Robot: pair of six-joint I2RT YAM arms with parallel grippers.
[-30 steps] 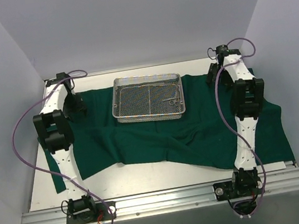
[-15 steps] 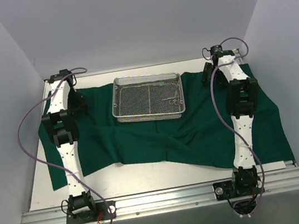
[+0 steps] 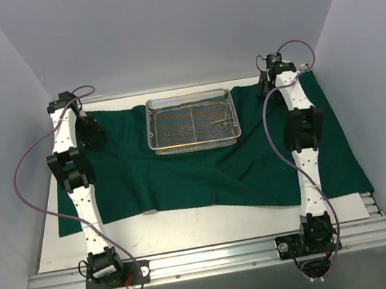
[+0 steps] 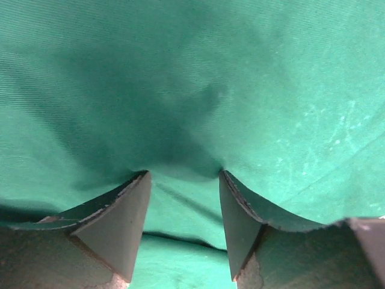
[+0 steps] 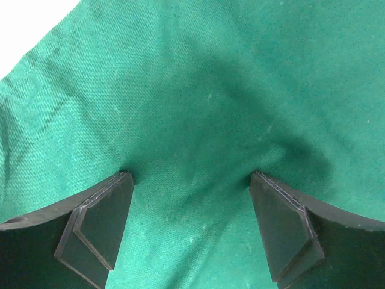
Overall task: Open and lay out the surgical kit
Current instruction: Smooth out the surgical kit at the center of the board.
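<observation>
— Tools first: what state are they in?

— Left tool [image 4: 183, 173] is released, its fingers apart with the tips pressed onto the drape [image 3: 205, 179]. A small pucker of cloth sits between them, but nothing is pinched. Right tool [image 5: 191, 174] is released too and spread wider, with its tips on smooth cloth. The left one sits to the left of the tray [image 3: 194, 144], and the right one is off the tray's far right corner.

— What changed in the last second?

— Both arms have stretched toward the far side, and the drape went with them. Its far corners now lie out beyond the tray on either side. The near edge has drawn back and straightened, and the tray rode a little farther away on the cloth.

— So where does that leave the job?

— I'd judge the cloth is nearly opened, but laying out hasn't begun. The instruments [image 3: 220, 120] are in the tray, and the ones I can make out are in its right half.

— Anything in the way?

— A ridge of folds [image 3: 237, 170] runs from just nearside of the tray toward its near right. The tray's weight pins the cloth, so further dragging may move the tray rather than flatten that ridge. The left arm's purple cable [image 3: 31, 205] loops to the near left of the tray. Bare bench [image 3: 190, 225] shows nearside of the drape.
</observation>
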